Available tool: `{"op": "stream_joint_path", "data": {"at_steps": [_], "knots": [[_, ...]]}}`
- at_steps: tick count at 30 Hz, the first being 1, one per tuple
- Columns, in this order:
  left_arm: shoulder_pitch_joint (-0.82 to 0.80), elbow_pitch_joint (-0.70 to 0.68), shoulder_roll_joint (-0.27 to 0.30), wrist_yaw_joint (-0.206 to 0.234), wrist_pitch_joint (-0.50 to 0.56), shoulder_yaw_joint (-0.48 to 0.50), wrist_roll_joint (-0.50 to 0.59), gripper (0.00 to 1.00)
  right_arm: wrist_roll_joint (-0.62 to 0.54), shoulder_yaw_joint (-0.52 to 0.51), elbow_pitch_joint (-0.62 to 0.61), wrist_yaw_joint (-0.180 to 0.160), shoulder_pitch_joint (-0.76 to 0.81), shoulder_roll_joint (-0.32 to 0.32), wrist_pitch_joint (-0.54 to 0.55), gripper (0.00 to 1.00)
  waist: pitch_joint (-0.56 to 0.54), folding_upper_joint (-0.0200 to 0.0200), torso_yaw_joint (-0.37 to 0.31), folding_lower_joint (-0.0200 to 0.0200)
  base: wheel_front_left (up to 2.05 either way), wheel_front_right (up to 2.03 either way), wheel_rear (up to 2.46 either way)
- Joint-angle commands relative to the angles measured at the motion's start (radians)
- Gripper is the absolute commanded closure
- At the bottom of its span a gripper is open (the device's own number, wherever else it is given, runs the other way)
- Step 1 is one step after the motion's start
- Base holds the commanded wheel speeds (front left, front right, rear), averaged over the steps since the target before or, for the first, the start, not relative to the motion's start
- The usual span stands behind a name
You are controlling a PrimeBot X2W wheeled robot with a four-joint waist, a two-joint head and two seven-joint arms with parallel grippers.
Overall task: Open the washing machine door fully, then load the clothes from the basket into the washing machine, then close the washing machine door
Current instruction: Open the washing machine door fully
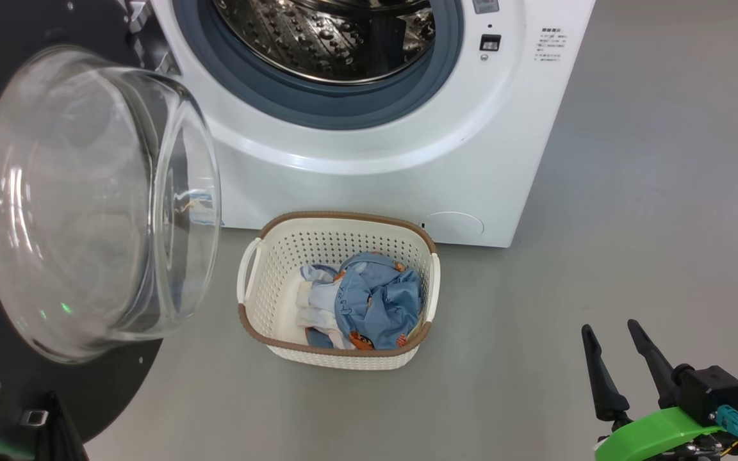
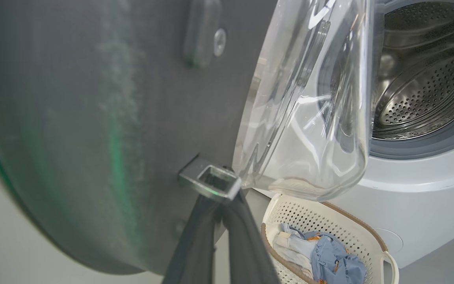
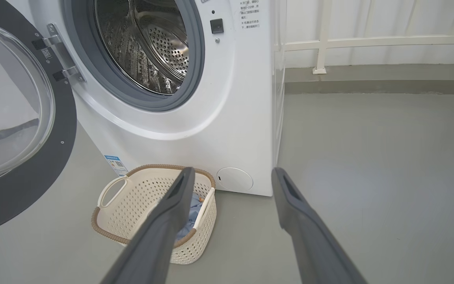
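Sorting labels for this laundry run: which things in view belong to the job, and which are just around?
Job: washing machine door, washing machine, basket, clothes.
Just around: white railing, grey floor.

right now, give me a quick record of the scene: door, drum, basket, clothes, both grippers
door: open, swung out at the left of the head view
drum: no clothes seen inside
basket: on the floor, in front of the machine
clothes: in the basket
left gripper: shut, tips at the door's latch
right gripper: open, empty, right of the basket
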Motion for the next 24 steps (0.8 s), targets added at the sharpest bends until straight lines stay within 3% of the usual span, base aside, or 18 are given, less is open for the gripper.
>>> {"op": "stream_joint_path", "data": {"at_steps": [1, 16, 24], "knots": [[-0.037, -0.013, 0.025, 0.013, -0.006, 0.050, -0.010, 1.00, -0.005, 0.031, -0.025, 0.003, -0.025, -0.011, -0.012, 0.00, 0.004, -0.0001, -0.003, 0.0000, 0.00, 0.00, 0.00], [-0.113, 0.054, 0.025, 0.042, -0.006, 0.178, -0.067, 1.00, -0.008, 0.038, -0.042, 0.003, -0.040, -0.023, -0.012, 0.00, 0.032, -0.0001, -0.030, 0.0000, 0.00, 0.00, 0.00], [-0.180, 0.088, 0.025, -0.001, -0.006, 0.313, -0.021, 1.00, -0.010, 0.034, -0.051, 0.003, -0.043, -0.024, -0.012, 0.00, 0.047, -0.0001, -0.031, 0.0000, 0.00, 0.00, 0.00]]}}
